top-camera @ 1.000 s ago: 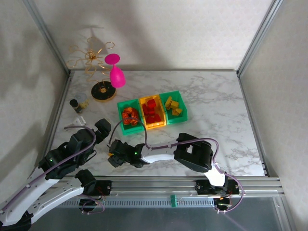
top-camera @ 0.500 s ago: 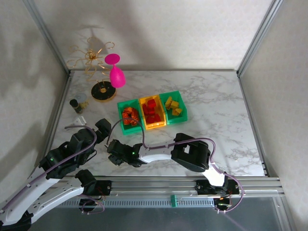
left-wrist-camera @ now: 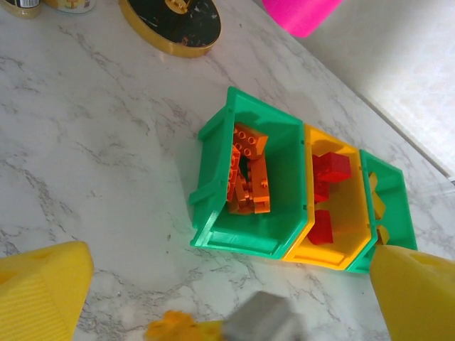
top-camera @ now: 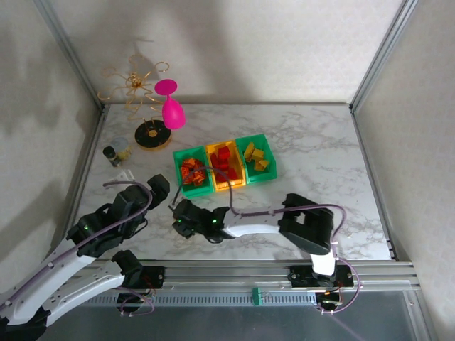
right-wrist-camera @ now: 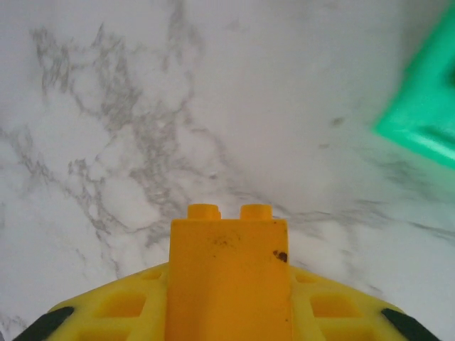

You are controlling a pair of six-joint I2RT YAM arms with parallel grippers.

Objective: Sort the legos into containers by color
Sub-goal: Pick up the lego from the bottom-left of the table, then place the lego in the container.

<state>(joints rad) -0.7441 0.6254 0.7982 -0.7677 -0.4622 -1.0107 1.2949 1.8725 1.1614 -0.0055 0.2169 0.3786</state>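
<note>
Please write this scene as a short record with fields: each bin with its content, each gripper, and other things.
left bin: green, orange bricks inside
middle bin: yellow-orange, red bricks inside
right bin: green, yellow bricks inside
left gripper: open, empty
right gripper: shut on an orange-yellow brick, on the near side of the left bin
others: pink glass, gold stand, small jar at far left

Three bins touch in a row mid-tabletop: left green bin (top-camera: 178,170) with orange legos (top-camera: 192,172), yellow-orange bin (top-camera: 229,187) with red legos (top-camera: 225,163), right green bin (top-camera: 272,162) with yellow legos (top-camera: 256,156). Right pincer (top-camera: 179,215) sits near-side of left green bin. Left pincer (top-camera: 158,190) sits toward left edge.
</note>
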